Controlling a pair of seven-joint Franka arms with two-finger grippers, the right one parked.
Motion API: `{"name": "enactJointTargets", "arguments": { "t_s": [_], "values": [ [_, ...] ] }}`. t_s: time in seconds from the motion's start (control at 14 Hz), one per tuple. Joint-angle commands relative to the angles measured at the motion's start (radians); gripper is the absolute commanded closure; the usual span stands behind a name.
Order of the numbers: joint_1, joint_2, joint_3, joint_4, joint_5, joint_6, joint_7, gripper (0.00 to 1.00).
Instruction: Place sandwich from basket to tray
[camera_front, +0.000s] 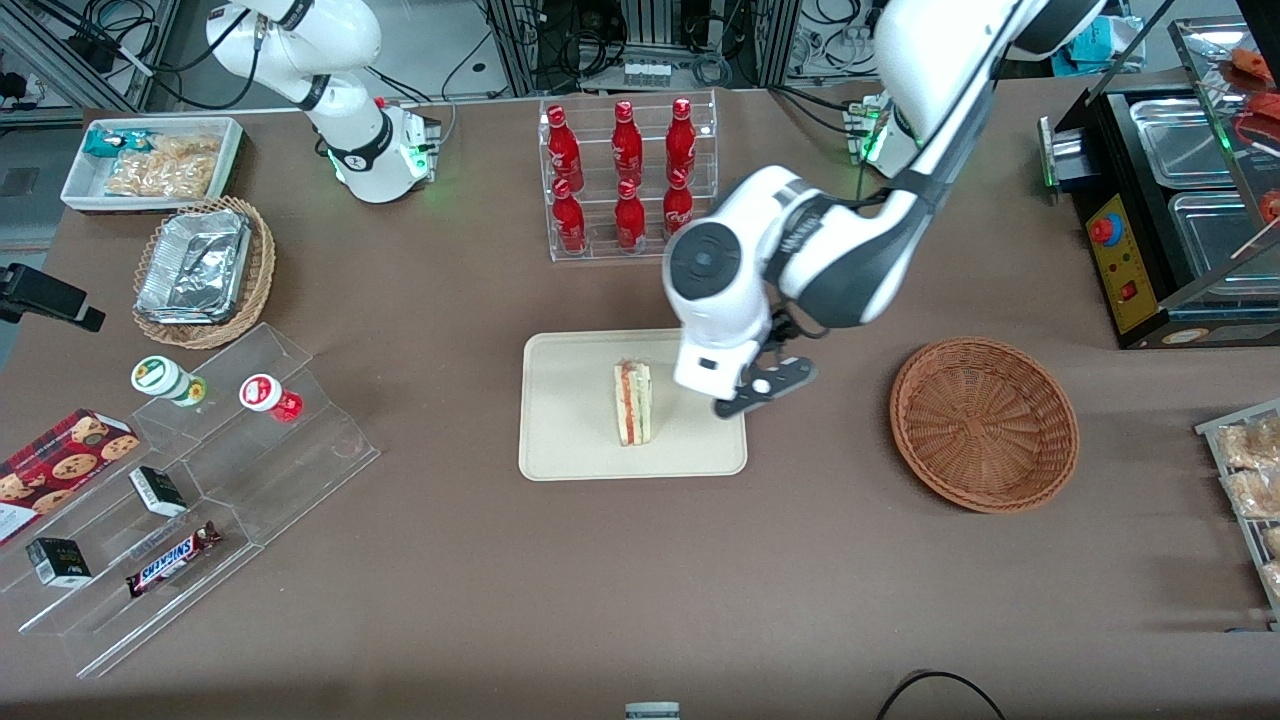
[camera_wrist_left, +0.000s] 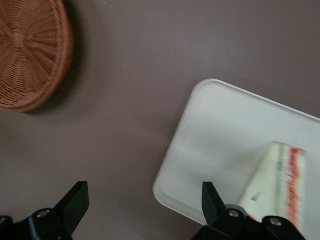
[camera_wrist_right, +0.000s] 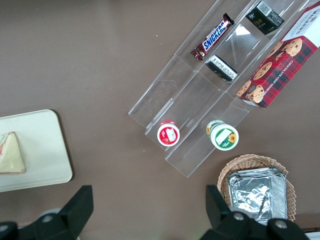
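Note:
The sandwich (camera_front: 632, 403), a white wedge with red-orange and pale layers, lies on the cream tray (camera_front: 570, 440) near the table's middle. It also shows in the left wrist view, the sandwich (camera_wrist_left: 280, 180) resting on the tray (camera_wrist_left: 220, 130). My gripper (camera_front: 755, 392) hangs open and holds nothing, above the tray's edge on the working arm's side, beside the sandwich. Its fingertips (camera_wrist_left: 75, 197) straddle the tray's edge and bare tablecloth. The reddish-brown wicker basket (camera_front: 984, 423) stands empty toward the working arm's end, apart from the tray; the basket (camera_wrist_left: 30, 55) has nothing in it.
A clear rack of red bottles (camera_front: 625, 175) stands farther from the camera than the tray. Toward the parked arm's end are a clear stepped shelf (camera_front: 200, 480) with snacks, a tan basket with foil containers (camera_front: 205, 270) and a white snack bin (camera_front: 150, 162). A black appliance (camera_front: 1160, 200) stands past the basket.

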Motion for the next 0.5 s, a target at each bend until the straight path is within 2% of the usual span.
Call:
{"name": "enactJointTargets", "arguments": {
  "t_s": [0.0,0.43],
  "values": [
    [0.116,-0.196,-0.011,-0.217,-0.03,0.031,0.123,0.0],
    [0.346,-0.431,-0.008,-0.331,-0.212,-0.09,0.521,0.0]
  ]
}}
